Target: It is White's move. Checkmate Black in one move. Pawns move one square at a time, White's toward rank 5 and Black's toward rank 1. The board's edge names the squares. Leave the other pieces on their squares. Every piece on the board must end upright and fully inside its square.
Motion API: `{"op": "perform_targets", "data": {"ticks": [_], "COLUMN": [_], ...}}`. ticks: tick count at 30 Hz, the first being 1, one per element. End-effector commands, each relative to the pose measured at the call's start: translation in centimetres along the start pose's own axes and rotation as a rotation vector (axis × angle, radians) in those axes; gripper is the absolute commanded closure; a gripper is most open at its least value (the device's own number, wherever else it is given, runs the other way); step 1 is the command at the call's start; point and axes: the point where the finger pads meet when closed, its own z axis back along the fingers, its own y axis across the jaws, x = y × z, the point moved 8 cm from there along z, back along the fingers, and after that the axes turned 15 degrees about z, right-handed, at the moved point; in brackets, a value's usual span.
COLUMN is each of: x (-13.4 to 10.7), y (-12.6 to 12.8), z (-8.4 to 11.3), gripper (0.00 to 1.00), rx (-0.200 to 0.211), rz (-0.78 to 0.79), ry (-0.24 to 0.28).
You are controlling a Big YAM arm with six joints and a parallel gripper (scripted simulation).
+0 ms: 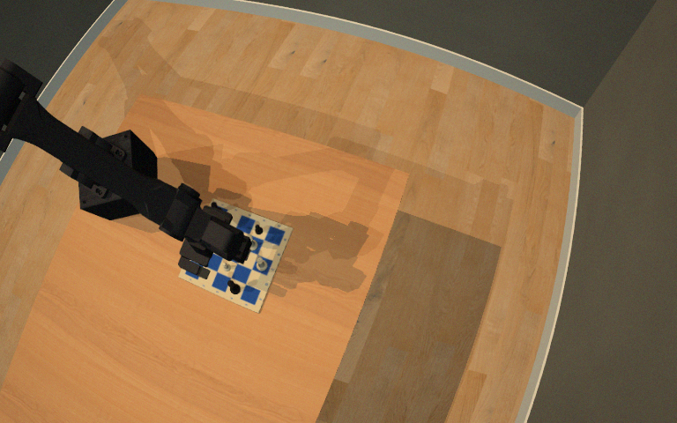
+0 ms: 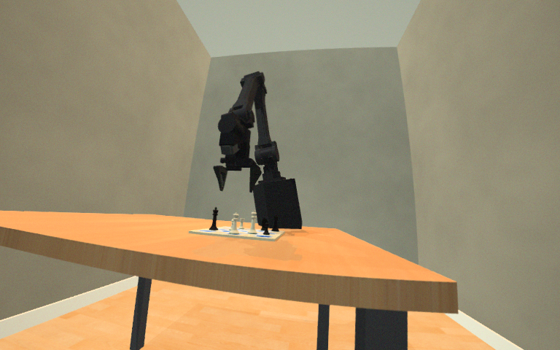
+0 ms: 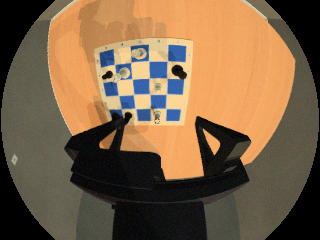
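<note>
The wrist view looks down on a blue-and-cream chessboard [image 3: 143,83] lying on an orange wooden table top [image 3: 234,74], with the gripper [image 3: 160,135] below it in frame, its two dark fingers spread wide with nothing between them. One black piece stands at the board's right side, and another black piece [image 3: 127,118] stands at the near left corner beside the left finger. Pale pieces [image 3: 139,52] stand along the far and left squares and at the near edge, though their types cannot be made out at this size.
</note>
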Motion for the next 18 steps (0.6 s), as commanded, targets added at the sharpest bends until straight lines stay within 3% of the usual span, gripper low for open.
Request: {"op": "perform_targets", "data": {"ticks": [1,13,16,18], "x": [1.9,1.9,1.9,1.3], "y": [-0.4,-0.4,-0.4,0.0], "z": [3.1,8.2,8.7,7.5], "gripper": [0.0,0.0,0.0,0.0], "rx": [-0.02,-0.02,-0.02,-0.006], "rz": [-0.007,-0.009,-0.009,0.0], "ry": [-0.051,-0.057,-0.058,-0.017]}}
